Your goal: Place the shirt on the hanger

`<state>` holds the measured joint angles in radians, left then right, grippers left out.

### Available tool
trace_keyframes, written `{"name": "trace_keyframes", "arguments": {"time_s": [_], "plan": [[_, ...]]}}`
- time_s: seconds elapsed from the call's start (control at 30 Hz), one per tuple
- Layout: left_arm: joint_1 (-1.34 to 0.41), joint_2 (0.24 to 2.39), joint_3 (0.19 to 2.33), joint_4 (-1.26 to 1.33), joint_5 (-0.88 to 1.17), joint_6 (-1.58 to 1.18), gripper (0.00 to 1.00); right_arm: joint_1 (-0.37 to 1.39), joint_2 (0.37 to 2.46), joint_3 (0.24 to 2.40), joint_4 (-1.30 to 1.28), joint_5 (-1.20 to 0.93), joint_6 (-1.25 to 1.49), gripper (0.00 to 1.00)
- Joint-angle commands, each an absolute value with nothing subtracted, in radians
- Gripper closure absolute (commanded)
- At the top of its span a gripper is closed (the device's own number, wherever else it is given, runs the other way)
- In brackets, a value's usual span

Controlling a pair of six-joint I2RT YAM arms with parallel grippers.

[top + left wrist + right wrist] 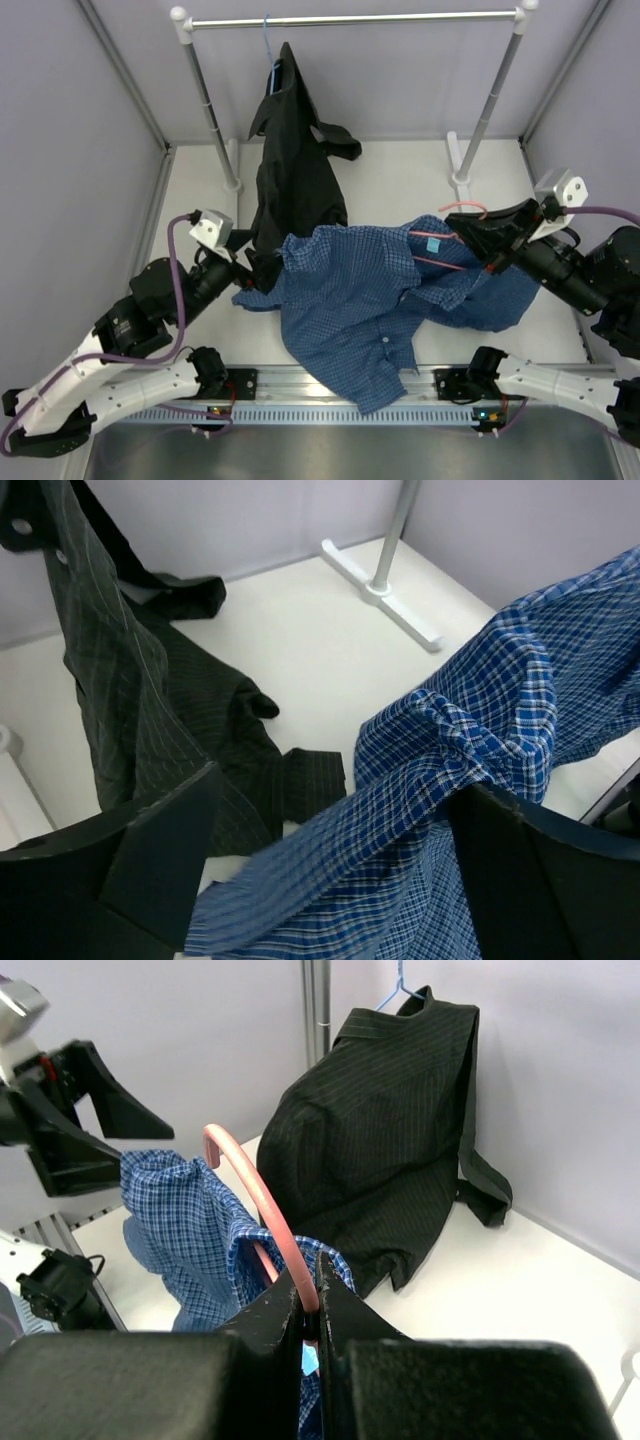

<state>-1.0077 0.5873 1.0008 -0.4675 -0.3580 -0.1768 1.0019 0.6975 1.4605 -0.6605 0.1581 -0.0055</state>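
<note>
While your right tool (310, 1305) was pinched shut on the hanger (270, 1215), partly threaded into the shirt (350, 300) held up over the worktop (400, 180), your left tool (335, 850) stood wide open around a fold, so hanging looked barely half done.

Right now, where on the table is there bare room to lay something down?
Bare table lies at the back, between the black shirt and the rack's right foot. The middle is crowded: the blue shirt hangs over it.
</note>
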Motion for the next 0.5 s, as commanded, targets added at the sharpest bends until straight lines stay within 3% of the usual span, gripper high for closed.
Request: {"name": "trace_keyframes", "arguments": {"time_s": [0.0, 0.13, 0.2, 0.33, 0.47], "plan": [[-1.003, 0.558, 1.092, -0.422, -0.316, -0.118, 0.02, 1.015, 0.703, 1.505, -0.612, 0.178, -0.008, 1.0], [-1.005, 0.619, 1.219, -0.42, -0.206, -0.04, 0.02, 1.017, 0.719, 1.499, -0.614, 0.178, -0.008, 1.0], [-1.005, 0.704, 1.294, -0.44, -0.018, 0.012, 0.02, 1.015, 0.733, 1.496, -0.623, 0.173, -0.008, 1.0], [-1.006, 1.06, 1.584, -0.584, 0.286, 0.113, 0.02, 1.015, 0.765, 1.494, -0.638, 0.057, -0.015, 1.0], [-1.006, 1.221, 1.649, -0.618, 0.466, 0.178, 0.02, 1.015, 0.765, 1.482, -0.641, 0.026, -0.008, 1.0]]}}
